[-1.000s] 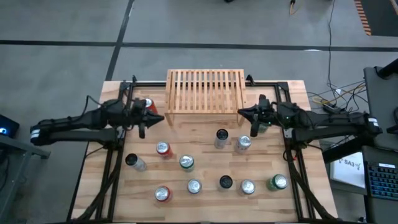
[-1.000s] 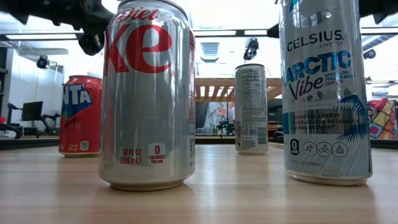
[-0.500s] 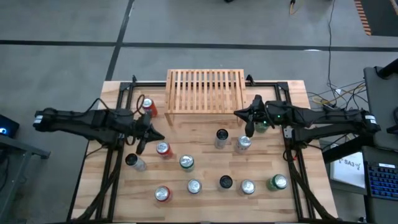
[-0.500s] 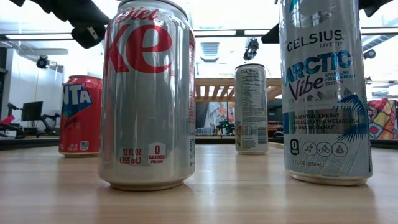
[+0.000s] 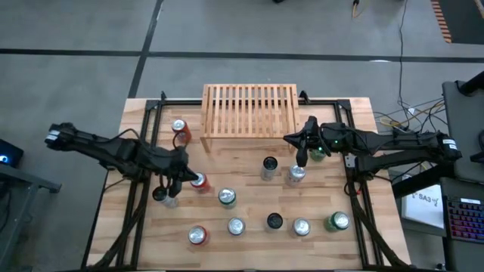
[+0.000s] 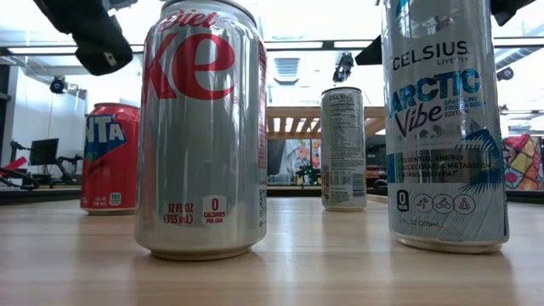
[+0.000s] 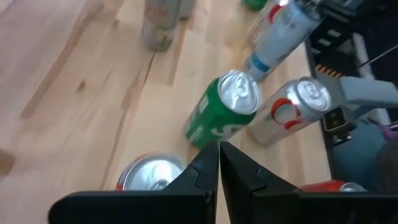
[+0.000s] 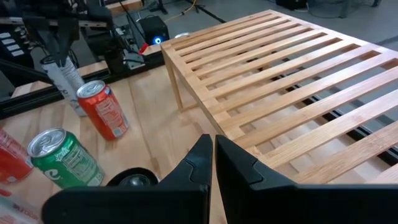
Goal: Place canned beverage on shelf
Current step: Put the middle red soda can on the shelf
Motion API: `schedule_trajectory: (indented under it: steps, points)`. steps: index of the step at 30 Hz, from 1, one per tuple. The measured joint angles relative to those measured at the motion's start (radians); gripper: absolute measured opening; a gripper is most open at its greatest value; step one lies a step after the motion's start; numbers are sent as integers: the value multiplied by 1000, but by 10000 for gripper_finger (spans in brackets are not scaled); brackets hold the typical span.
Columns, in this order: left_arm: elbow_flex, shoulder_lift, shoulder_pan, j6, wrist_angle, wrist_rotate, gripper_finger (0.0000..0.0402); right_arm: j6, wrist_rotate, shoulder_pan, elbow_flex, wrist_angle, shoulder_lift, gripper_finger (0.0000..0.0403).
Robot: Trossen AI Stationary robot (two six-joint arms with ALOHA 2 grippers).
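— Now that swung away from the orange can [image 5: 180, 129] beside the shelf [image 5: 249, 109], where exactly with the left gripper [image 5: 172, 182]?
— Down over the front-left cans: hovering above the red can [image 5: 199, 180], just beside the dark can [image 5: 160, 195]. Fingers pressed together, nothing between them.
— And across the table [image 5: 249, 243]?
— Right gripper [image 5: 302, 156] nudged a little toward the shelf's right front corner, near a tall silver can [image 5: 269, 168]. Clenched too, empty.
— Any can on the shelf yet?
— None. Slats bare; every can standing on the table, in front or alongside.
— Meaning for the job?
— Probably picking a target on the left, red or dark. Needs to open first, then drop around one can without knocking its neighbour. Barely started.
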Motion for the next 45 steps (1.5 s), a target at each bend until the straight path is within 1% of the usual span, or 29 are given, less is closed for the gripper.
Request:
schedule_trajectory:
  steps: [8,17,20,22,25,30,31,34,37,40,43,45]
  points:
    - [52,45,-11,-6,-90,-11,0,-2,0,0,0,0,1,9]
    - [66,63,-11,-5,-93,-7,0,-4,0,0,-1,0,1,9]
    - [66,79,-11,-5,-93,18,9,-4,0,0,-2,0,1,9]
    - [65,95,-12,-6,-93,58,26,-5,0,0,-2,0,1,9]
    - [65,121,-18,-6,-93,75,66,-5,0,0,-2,0,1,9]
    - [65,159,-22,37,-93,80,162,-4,0,0,-2,-1,1,9]
    - [65,165,-22,44,-92,76,183,-4,0,0,-2,-1,1,9]
    - [65,183,-22,51,-96,14,244,-3,0,0,-2,-3,1,9]
    - [65,197,-22,53,-97,-23,291,-3,0,0,-2,-5,1,9]
    - [65,208,-22,58,-104,-23,315,-3,0,0,-2,-5,1,9]
    - [65,212,-22,54,-121,-29,319,-3,0,0,-2,-5,1,9]
    - [65,213,-22,52,-140,-50,318,-3,0,0,-2,-5,1,9]
